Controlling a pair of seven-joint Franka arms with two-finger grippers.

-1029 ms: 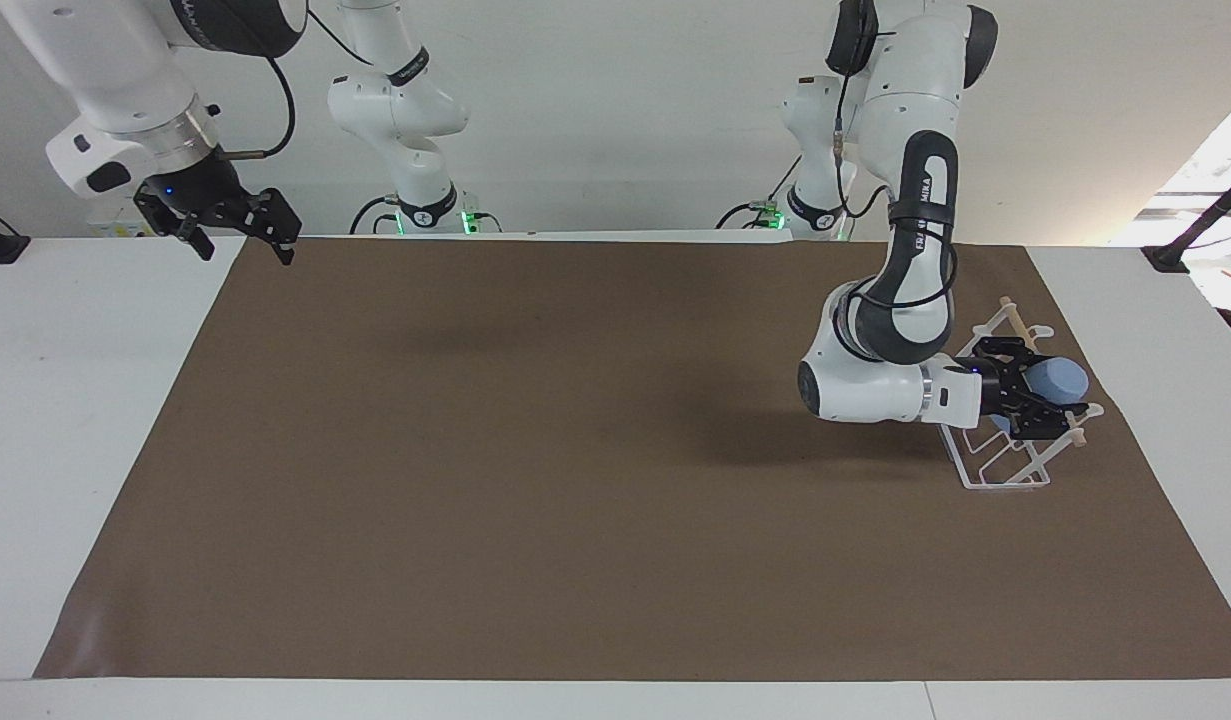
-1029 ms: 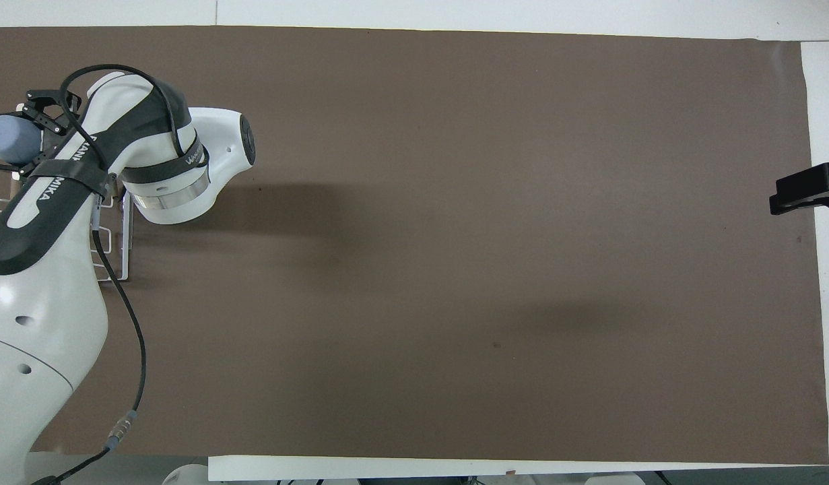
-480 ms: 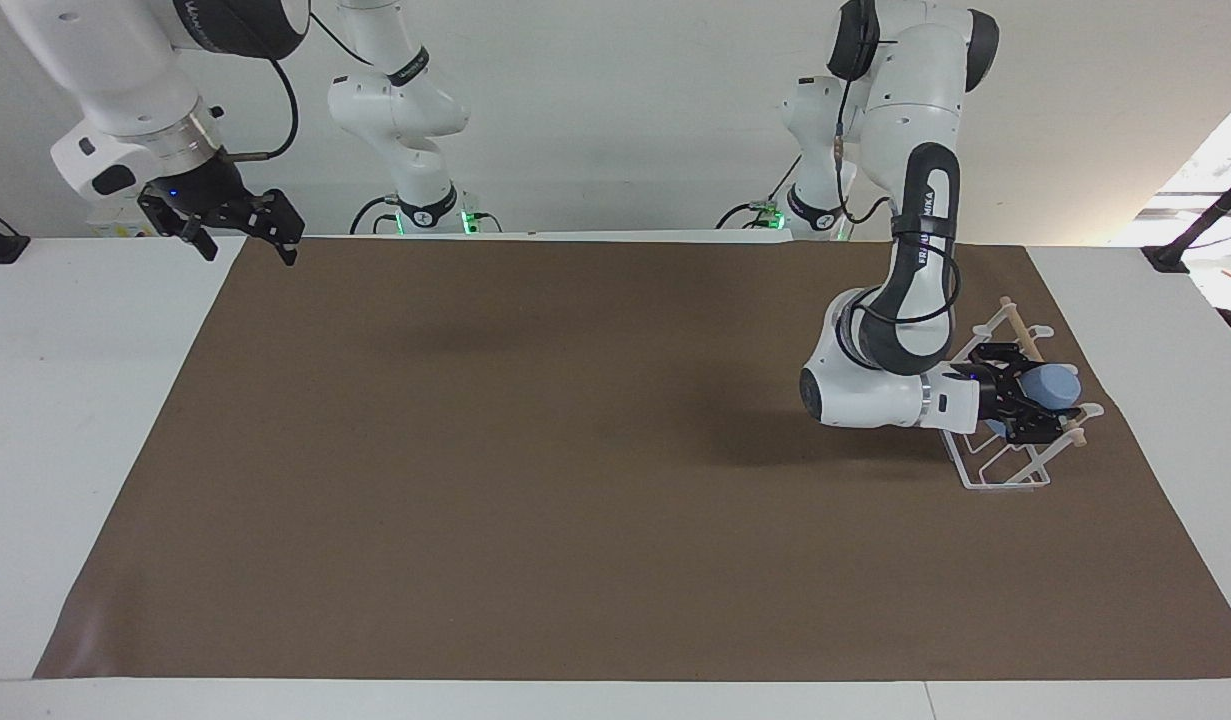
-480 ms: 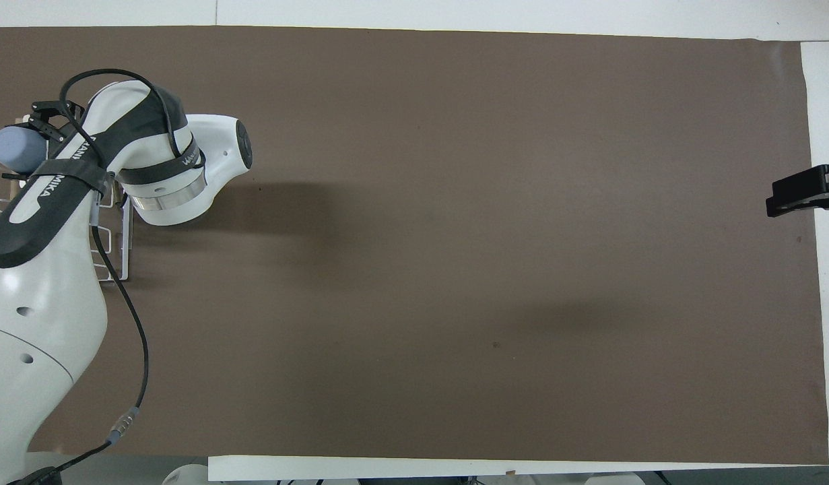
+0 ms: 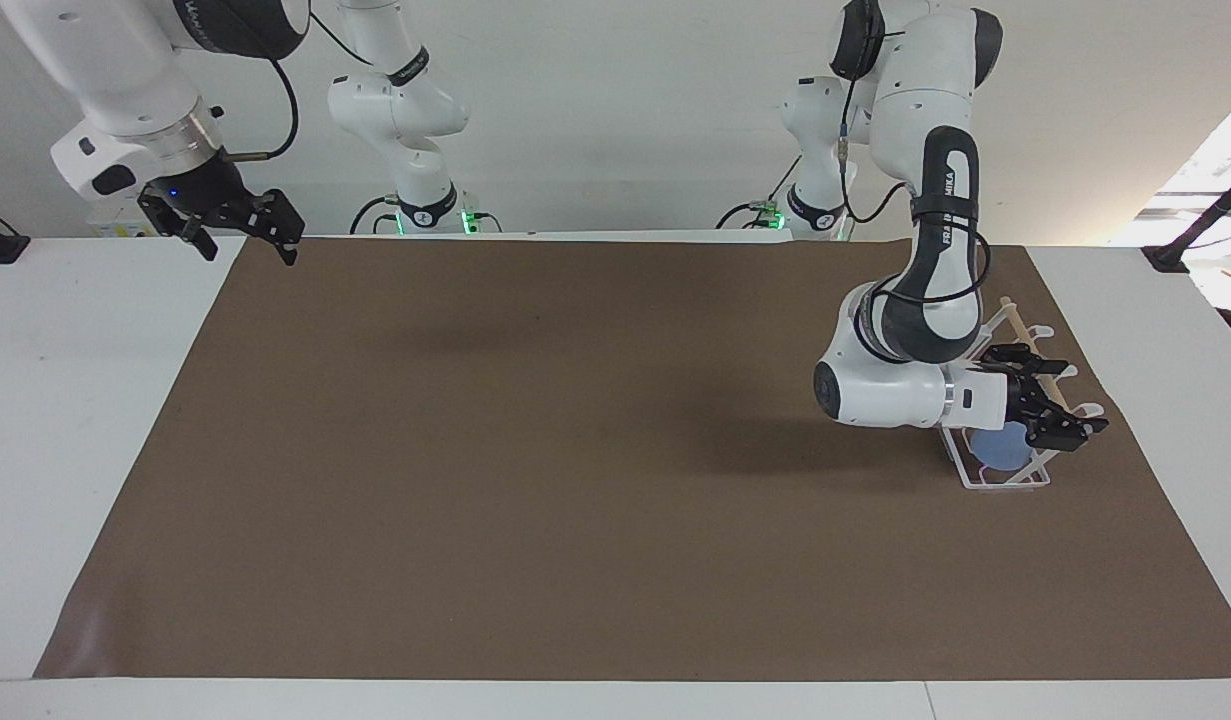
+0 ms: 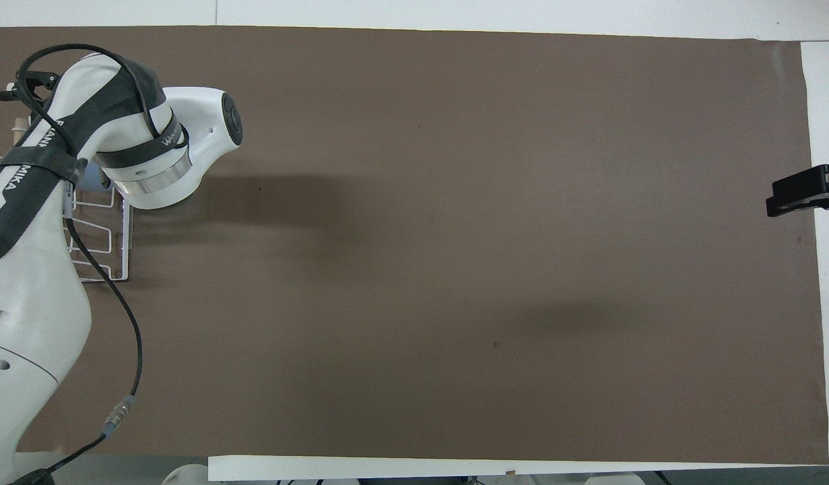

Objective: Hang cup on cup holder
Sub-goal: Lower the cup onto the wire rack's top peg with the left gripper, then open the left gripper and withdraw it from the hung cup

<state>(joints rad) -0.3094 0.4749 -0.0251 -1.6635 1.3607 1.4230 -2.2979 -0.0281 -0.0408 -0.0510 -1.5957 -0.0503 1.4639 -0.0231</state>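
The light-blue cup (image 5: 1001,447) sits low among the wires of the white cup holder (image 5: 1015,478), at the left arm's end of the table. I cannot tell whether it is on a prong. In the overhead view only a sliver of the cup (image 6: 91,180) shows under the arm, in the cup holder (image 6: 108,236). My left gripper (image 5: 1055,402) is open and empty, just above the cup and by the rack's wooden dowel (image 5: 1015,320). My right gripper (image 5: 242,238) waits, open and empty, raised over the mat's edge at the right arm's end; it also shows in the overhead view (image 6: 801,195).
A brown mat (image 5: 575,450) covers most of the white table (image 5: 75,400). The left arm's wrist and forearm (image 6: 145,155) hang over the cup holder and hide much of it from above.
The left gripper let go of the cup. The cup went from the top of the rack, between the fingers, down into the rack's wires. The right arm has barely moved.
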